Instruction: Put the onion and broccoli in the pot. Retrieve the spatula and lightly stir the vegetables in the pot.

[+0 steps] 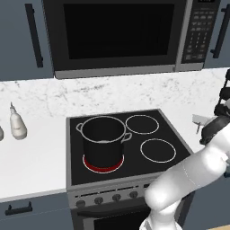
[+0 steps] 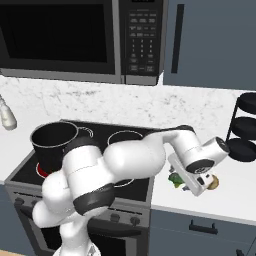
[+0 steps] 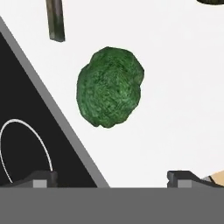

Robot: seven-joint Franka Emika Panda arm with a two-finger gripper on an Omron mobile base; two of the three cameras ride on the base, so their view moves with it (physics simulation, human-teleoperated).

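While the white arm bends low over the right side of the stove, the tool hangs above the white desk with its two tips spread wide and nothing between them. In the hand view the broccoli lies on the desk just beside the stove's grey edge, a rough, dark green, rounded clump, apart from both tips. A tan sliver at that view's lower right corner is the floor past the desk's front edge; in the right base view the onion peeks out yellowish from behind the hand, close to the broccoli. A thin dark grey handle, seemingly the spatula, lies farther off on the desk beyond the broccoli. On the near left burner, which glows red, stands the black pot with its silvery rim and loop handles. Farther left a pale bottle stands on the desk. A microwave hangs above the stove.
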